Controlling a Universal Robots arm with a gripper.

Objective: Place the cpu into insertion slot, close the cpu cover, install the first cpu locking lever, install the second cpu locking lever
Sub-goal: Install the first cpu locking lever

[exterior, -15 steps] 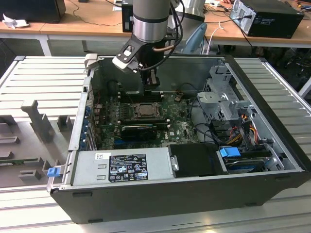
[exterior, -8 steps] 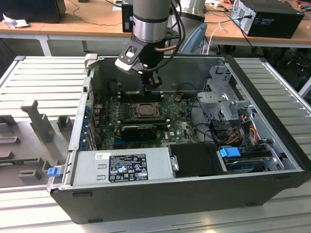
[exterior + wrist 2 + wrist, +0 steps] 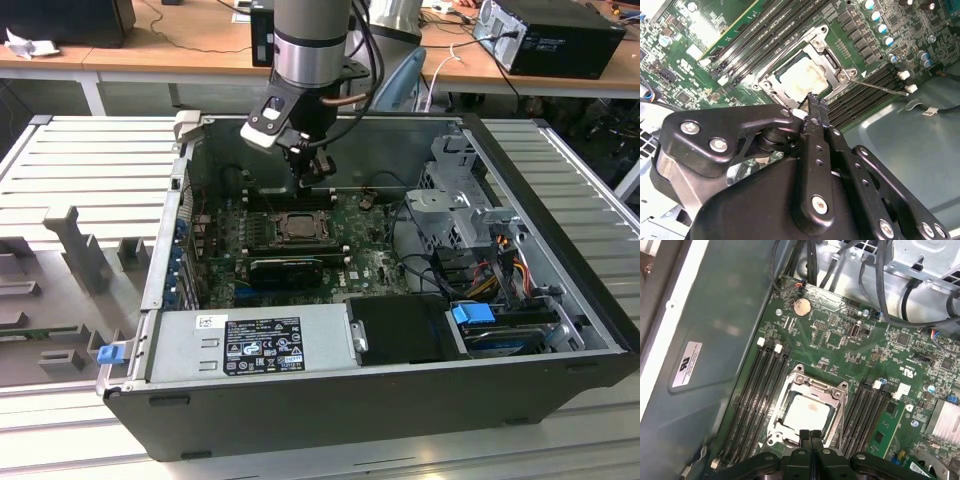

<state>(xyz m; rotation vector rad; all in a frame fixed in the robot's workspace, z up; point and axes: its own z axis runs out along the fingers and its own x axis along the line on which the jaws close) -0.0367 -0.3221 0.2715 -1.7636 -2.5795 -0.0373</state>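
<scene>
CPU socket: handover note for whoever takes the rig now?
Claw: shut, nothing seen in it, poised over the socket's edge.
Pale silver square cpu sits in the dark-framed insertion slot; grey metal window-frame cpu cover looks closed over it.
Done: cpu placed, cover down.
Left: levers; one thin wire lever sticks out free beside the socket, the other I cannot make out.

1. The motherboard (image 3: 375, 250) lies flat inside the open computer case (image 3: 300, 420).
2. The cpu (image 3: 807, 412) sits in the insertion slot (image 3: 774, 429), and the cpu cover (image 3: 839, 396) lies around it.
3. Memory slots (image 3: 757, 390) run along both sides of the insertion slot.
4. The graphics card (image 3: 285, 268) lies between the insertion slot and the power supply (image 3: 250, 345). The drive cage (image 3: 455, 200) stands at the exterior view's right.
5. The gripper (image 3: 318, 182) hangs just above the insertion slot's edge.
</scene>
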